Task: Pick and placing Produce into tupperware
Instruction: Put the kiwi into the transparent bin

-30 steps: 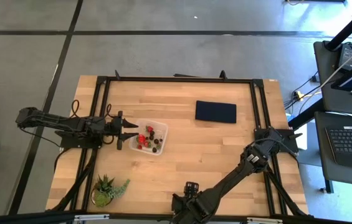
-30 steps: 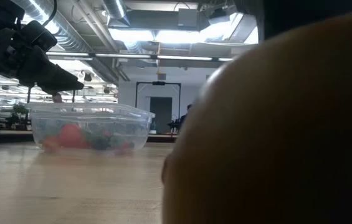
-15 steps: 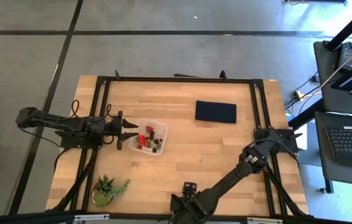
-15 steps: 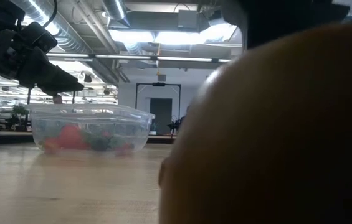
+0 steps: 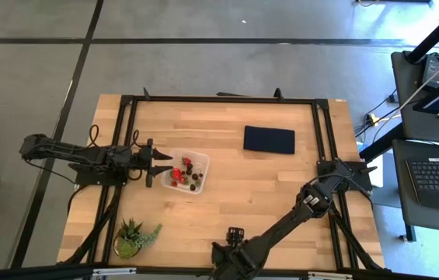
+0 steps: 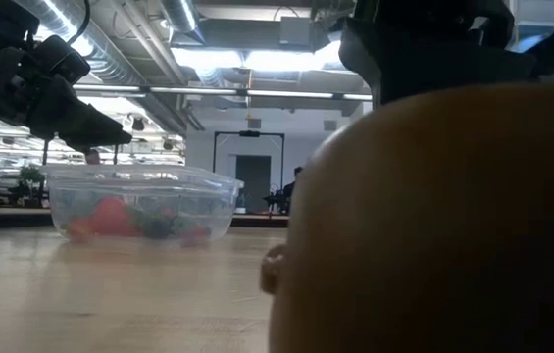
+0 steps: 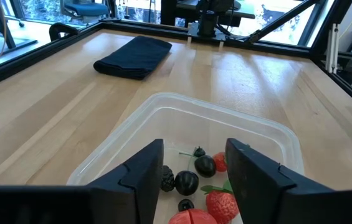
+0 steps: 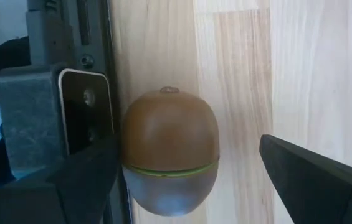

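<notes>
The clear tupperware stands left of the table's middle and holds red strawberries and dark berries. My left gripper hovers open over its left wall. The brown kiwi lies on the wood at the table's near edge, beside a black frame rail. My right gripper is open above it, pointing down, with one finger on either side of the fruit. In the high view the kiwi is hidden under this gripper.
A folded dark blue cloth lies toward the far right. A spiky potted plant stands at the near left corner. The black frame rail runs close beside the kiwi. Bare wood lies between tupperware and kiwi.
My right gripper has lowered slightly. In the low view its dark body now shows right above the kiwi. The left arm and the tupperware have kept still.
</notes>
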`<control>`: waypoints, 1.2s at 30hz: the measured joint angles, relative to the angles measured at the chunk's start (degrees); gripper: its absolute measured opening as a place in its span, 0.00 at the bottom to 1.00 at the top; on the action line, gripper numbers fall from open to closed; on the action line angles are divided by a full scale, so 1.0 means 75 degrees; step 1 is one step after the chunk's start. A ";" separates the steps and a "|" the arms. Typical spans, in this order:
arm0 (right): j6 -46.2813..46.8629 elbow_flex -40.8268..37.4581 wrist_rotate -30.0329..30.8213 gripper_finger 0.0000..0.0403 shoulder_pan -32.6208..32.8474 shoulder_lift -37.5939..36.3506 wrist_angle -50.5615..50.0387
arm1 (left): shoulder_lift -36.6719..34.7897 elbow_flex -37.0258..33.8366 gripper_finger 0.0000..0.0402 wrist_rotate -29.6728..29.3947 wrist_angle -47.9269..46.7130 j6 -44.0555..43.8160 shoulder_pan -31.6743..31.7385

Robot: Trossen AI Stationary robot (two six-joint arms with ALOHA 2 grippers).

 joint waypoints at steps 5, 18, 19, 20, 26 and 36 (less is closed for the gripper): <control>-0.0032 -0.0001 0.0313 0.95 0.0023 0.0021 -0.0041 | 0.0000 0.0000 0.40 0.0000 0.0001 -0.0003 0.0002; 0.0051 -0.0015 0.0167 0.92 0.0004 0.0073 -0.0128 | 0.0000 0.0000 0.42 0.0000 0.0000 0.0000 -0.0001; 0.0050 -0.0015 0.0106 0.91 0.0000 0.0073 -0.0129 | 0.0000 0.0000 0.42 0.0001 0.0002 0.0000 -0.0001; 0.0048 -0.0015 0.0073 0.89 -0.0002 0.0073 -0.0131 | 0.0000 -0.0001 0.41 0.0000 0.0001 0.0000 0.0002; 0.0006 -0.0015 0.0035 0.73 -0.0017 0.0073 -0.0131 | -0.0001 0.0000 0.40 0.0000 0.0001 0.0000 0.0001; 0.0022 -0.0012 0.0083 0.60 -0.0029 0.0073 -0.0134 | 0.0000 0.0000 0.42 0.0000 0.0001 0.0001 0.0001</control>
